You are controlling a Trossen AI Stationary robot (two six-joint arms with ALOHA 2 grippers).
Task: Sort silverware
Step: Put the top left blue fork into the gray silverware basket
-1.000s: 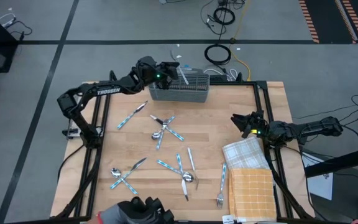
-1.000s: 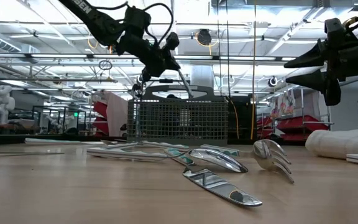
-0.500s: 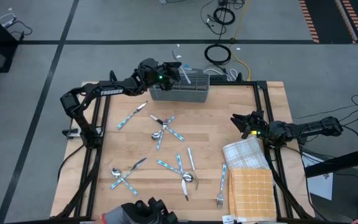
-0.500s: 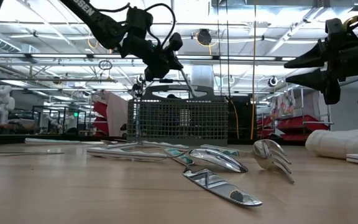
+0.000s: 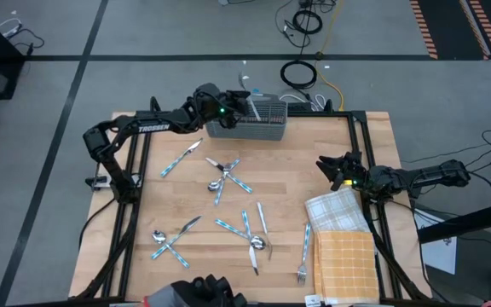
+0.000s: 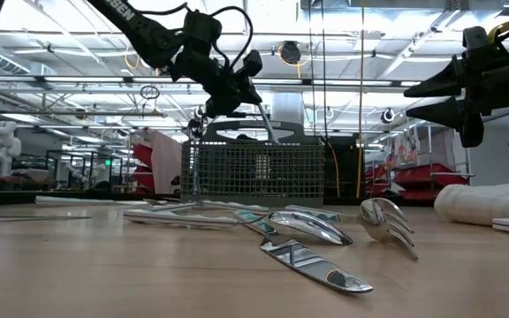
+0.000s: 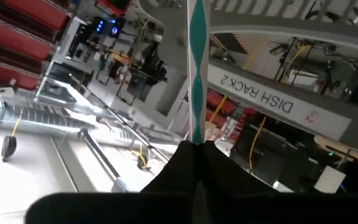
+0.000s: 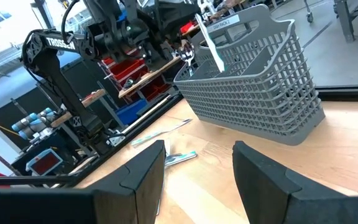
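Note:
My left gripper (image 5: 237,107) is over the far left part of the grey mesh caddy basket (image 5: 247,124) and is shut on one piece of silverware (image 6: 266,122). This piece slants down from the fingers into the basket. Its light blue patterned handle (image 7: 196,74) runs on past the fingertips. Several other forks, spoons and knives lie flat on the wooden table, among them a crossed group (image 5: 225,174) and another group (image 5: 251,234). My right gripper (image 5: 326,166) hangs open above the table's right side, touching nothing. My left gripper pinches the silverware piece between its two shut fingers (image 7: 194,163), on the handle (image 7: 196,134). The fingers themselves hide the exact spot of contact. They come from the table's left and slant downward. The piece is clear of the table, tilted, with its lower end inside the basket (image 6: 254,172).
A checked cloth (image 5: 335,211) and an orange cloth (image 5: 346,264) lie at the right near corner, below my right arm. The basket stands at the far edge. A dark shape (image 5: 199,294) shows at the near edge. Bare wood lies between the basket and the cloths.
My left gripper has moved a little toward the table's right, farther over the basket, and has carried the held piece with it. It has stayed shut. The right arm has kept still.

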